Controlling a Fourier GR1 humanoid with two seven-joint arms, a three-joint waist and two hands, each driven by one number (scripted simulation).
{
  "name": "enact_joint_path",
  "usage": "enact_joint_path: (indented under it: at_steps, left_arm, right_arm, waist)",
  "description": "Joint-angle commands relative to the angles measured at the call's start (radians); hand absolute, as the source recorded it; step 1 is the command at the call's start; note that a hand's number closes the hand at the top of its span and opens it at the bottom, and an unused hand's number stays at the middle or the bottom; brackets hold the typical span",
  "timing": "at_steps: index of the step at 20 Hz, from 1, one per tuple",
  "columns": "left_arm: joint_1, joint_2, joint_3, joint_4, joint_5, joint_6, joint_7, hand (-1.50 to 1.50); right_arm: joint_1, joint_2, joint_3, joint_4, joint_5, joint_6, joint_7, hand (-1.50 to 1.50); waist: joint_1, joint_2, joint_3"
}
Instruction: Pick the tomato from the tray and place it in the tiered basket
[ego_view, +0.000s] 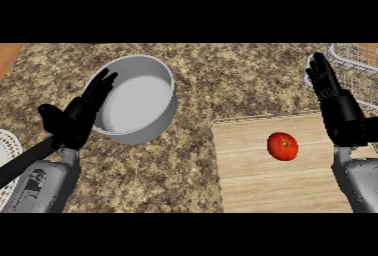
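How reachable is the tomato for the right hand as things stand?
Probably yes. The tomato lies bare on the wooden tray, just left of the open right hand, with nothing between them. The wire basket sits beyond the hand, out of the way.

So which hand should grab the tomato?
Right. The right hand hangs open over the right side of the tray, close to the tomato, with the basket just beyond it. The left hand is off the tray, by the pot.
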Motion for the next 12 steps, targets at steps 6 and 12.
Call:
enact_joint_path:
  at_steps: [6, 12]
  left_arm:
    - [0.28, -0.009, 0.046, 0.05, -0.074, 0.142, -0.007, 0.0]
    - [0.362, -0.05, 0.044, 0.016, -0.051, 0.142, -0.015, 0.0]
  right_arm:
    - [0.07, -0.119, -0.246, -0.151, 0.179, -0.361, 0.097, 1.5]
    - [0.223, 0.124, -0.435, -0.171, 0.176, -0.764, 0.132, -1.5]
  waist:
    - [-0.025, -0.045, -0.021]
    - [-0.063, -0.04, -0.018]
